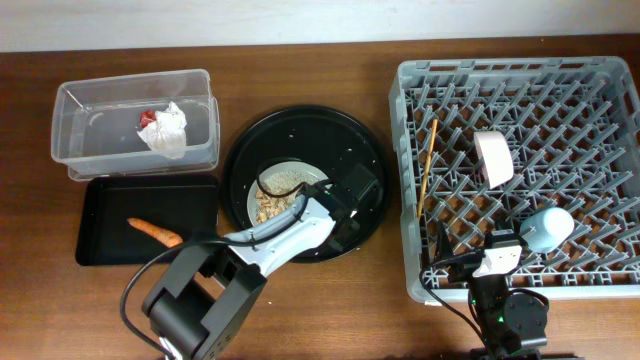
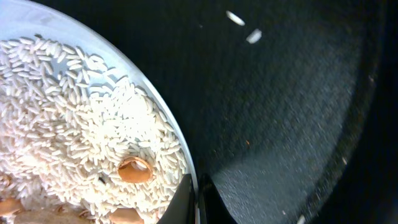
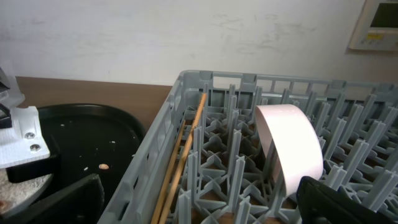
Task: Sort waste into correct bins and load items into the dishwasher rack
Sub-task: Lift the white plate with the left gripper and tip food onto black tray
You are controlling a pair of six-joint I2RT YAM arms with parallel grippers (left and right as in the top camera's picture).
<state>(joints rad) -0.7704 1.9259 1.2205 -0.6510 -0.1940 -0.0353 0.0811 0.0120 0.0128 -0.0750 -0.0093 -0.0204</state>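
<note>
A pale plate (image 1: 284, 178) with rice and beige scraps (image 1: 268, 206) sits on the round black tray (image 1: 300, 135). My left gripper (image 1: 328, 203) is shut on the plate's right rim (image 2: 186, 158), one finger on either side of it (image 2: 198, 200). The clear tub (image 1: 90, 100) holds the white napkin (image 1: 170, 130) and red wrapper (image 1: 148, 117). The shallow black tray (image 1: 110, 240) holds an orange carrot piece (image 1: 155, 231). The grey rack (image 1: 420, 85) holds the chopsticks (image 1: 428, 160), a white bowl (image 1: 493, 157) on its side and the light-blue cup (image 1: 548, 228). My right gripper (image 1: 500, 248) is open and empty over the rack's front edge.
In the right wrist view the chopsticks (image 3: 183, 152) lie along the rack's left wall (image 3: 146, 155) and the white bowl (image 3: 289, 146) stands among the pegs. Loose rice grains (image 2: 242, 26) lie on the round tray. A white wall stands behind the table.
</note>
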